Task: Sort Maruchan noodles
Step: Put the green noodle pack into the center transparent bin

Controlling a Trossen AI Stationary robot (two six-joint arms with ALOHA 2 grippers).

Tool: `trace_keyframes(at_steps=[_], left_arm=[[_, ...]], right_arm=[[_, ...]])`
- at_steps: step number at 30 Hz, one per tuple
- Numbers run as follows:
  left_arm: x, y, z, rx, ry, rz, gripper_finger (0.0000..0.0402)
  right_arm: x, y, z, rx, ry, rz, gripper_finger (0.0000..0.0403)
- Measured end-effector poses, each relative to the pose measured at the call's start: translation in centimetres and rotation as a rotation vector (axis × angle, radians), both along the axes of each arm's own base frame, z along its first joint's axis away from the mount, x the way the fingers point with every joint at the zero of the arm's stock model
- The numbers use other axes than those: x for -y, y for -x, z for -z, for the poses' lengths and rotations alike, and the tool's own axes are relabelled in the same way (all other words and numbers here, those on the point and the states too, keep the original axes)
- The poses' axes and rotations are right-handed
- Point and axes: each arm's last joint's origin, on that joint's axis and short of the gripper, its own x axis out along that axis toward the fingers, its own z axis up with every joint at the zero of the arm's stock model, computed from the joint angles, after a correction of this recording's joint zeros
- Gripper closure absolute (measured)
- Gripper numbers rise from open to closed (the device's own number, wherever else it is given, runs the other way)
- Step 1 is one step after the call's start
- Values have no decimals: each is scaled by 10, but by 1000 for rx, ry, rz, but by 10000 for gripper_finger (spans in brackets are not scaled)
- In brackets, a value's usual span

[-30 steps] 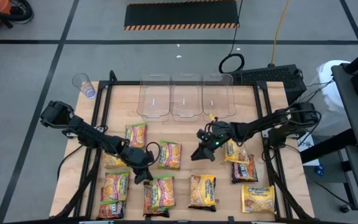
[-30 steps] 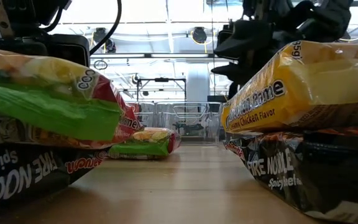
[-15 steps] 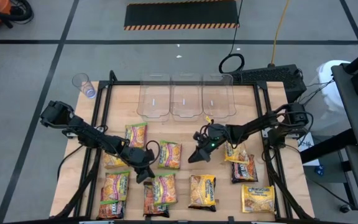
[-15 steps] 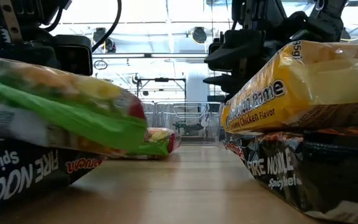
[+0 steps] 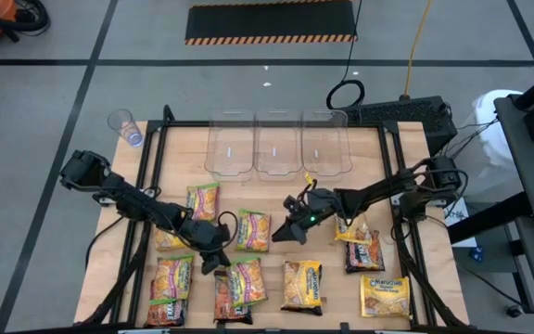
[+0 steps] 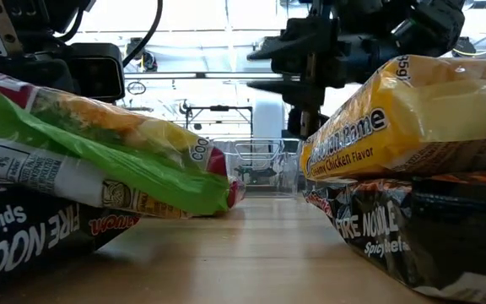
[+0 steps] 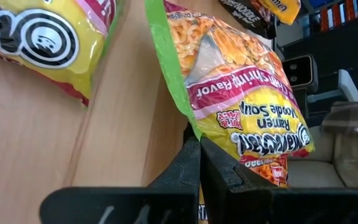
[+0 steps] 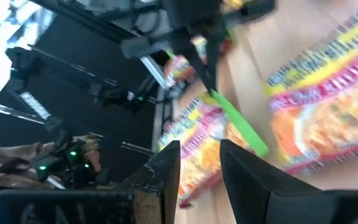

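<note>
Several Maruchan noodles packets lie flat on the wooden table [image 5: 276,190], yellow, green-edged and dark. My left gripper [image 5: 216,263] [image 7: 197,140] is near the front left, shut on a green-edged yellow packet [image 5: 247,281] [image 7: 241,106] [image 6: 99,152]. My right gripper [image 5: 281,234] [image 8: 199,152] hovers open above the table's middle. It stands between a green-edged packet [image 5: 253,230] and an orange packet [image 5: 302,283], with nothing between its fingers. My left gripper pinches the packet's green side edge [image 7: 191,127] between its two fingers, at their free ends. The fingers come slanting down from the table's left. The packet is tilted, and its other side rests over a dark packet [image 5: 222,301].
Three clear bins [image 5: 277,144] stand in a row at the far edge. A clear cup [image 5: 125,125] sits off the table's far left corner. Yellow and dark packets [image 5: 363,250] [image 5: 385,295] lie at the right, and more lie at the left [image 5: 203,199] [image 5: 171,288].
My right gripper has moved toward the table's left and near edge, closer to the held packet, and stays open. The green-edged packet in my left gripper has tipped, and its free side has swung toward the table's right, over the dark packet.
</note>
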Motion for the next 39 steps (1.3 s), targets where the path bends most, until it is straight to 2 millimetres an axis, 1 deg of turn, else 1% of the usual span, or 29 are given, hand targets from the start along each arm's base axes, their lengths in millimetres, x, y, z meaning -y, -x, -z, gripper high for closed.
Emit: trace_keyframes(at_steps=[4,10,16,21,23,26,30,33,39], left_arm=[[0,0,0,5,-7,7,401],[0,0,0,17,-18,19,401],[1,-2,-3,92,-44,63,401],[2,-2,-4,109,-52,92,401],[3,-3,-5,131,-75,118,401],[7,-6,-11,197,-113,187,401],[11,-14,-22,252,-145,227,401],[13,-19,-28,246,-175,250,401],[14,-21,-32,193,-219,299,401]], right_arm=[[-1,2,4,-49,-4,-25,293],[-1,1,3,-35,0,-30,293],[-1,2,3,-36,-8,-51,293],[-1,2,3,-39,-12,-49,293],[-1,1,6,-44,-14,-48,293],[-2,-3,17,-59,-37,-41,293],[-7,-12,33,-46,-57,-47,293],[-10,-20,37,-22,-59,-56,293],[-18,-33,40,8,-64,-123,293]])
